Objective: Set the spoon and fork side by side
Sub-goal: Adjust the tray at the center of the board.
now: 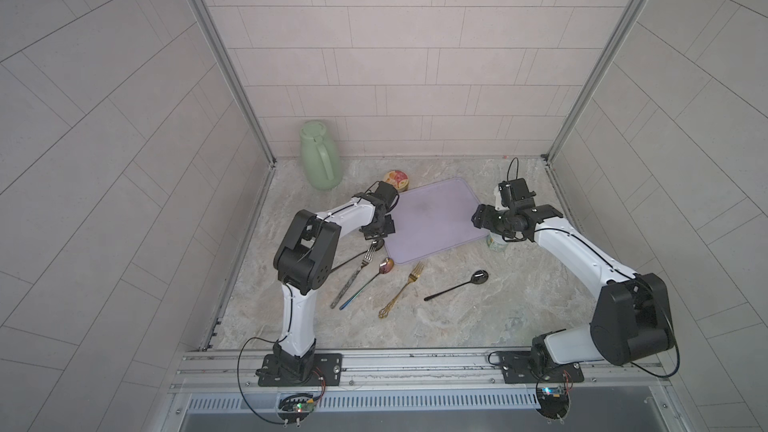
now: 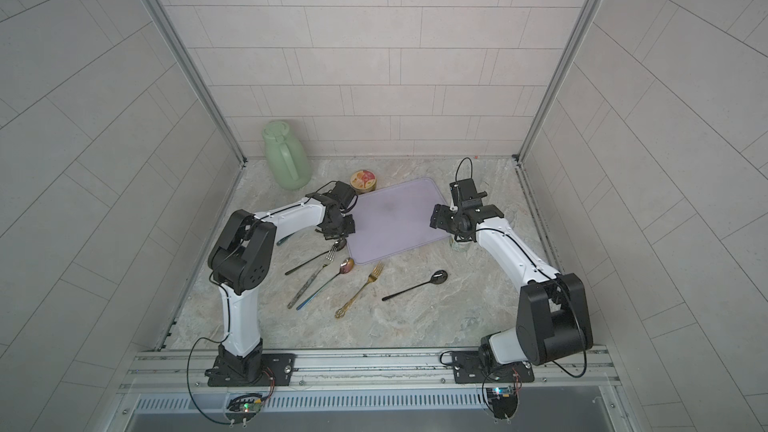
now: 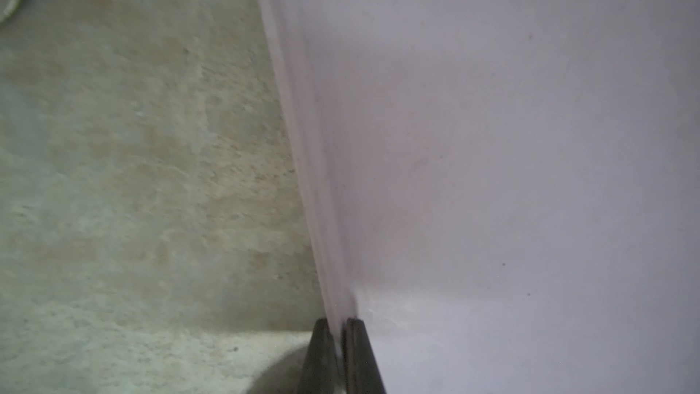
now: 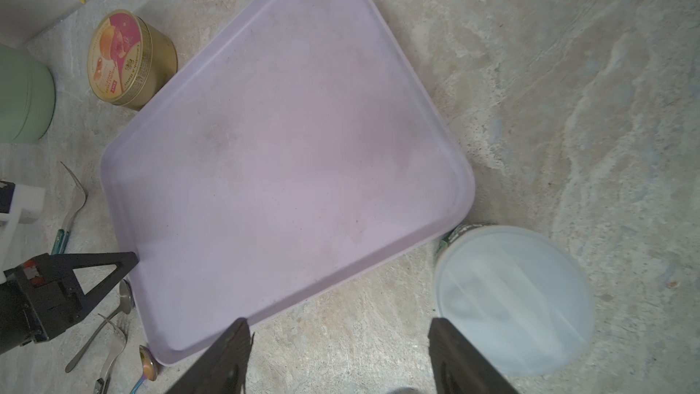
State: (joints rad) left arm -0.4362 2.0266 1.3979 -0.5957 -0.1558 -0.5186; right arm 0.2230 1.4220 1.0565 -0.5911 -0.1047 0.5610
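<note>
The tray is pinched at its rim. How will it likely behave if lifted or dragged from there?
The tray looks thin and broad, so it is probably light, but it may flex or sag when held at one edge by the left gripper. Its smooth rim could slip. Lying flat, it should slide easily.

Soft even light, blurry wrist views
</note>
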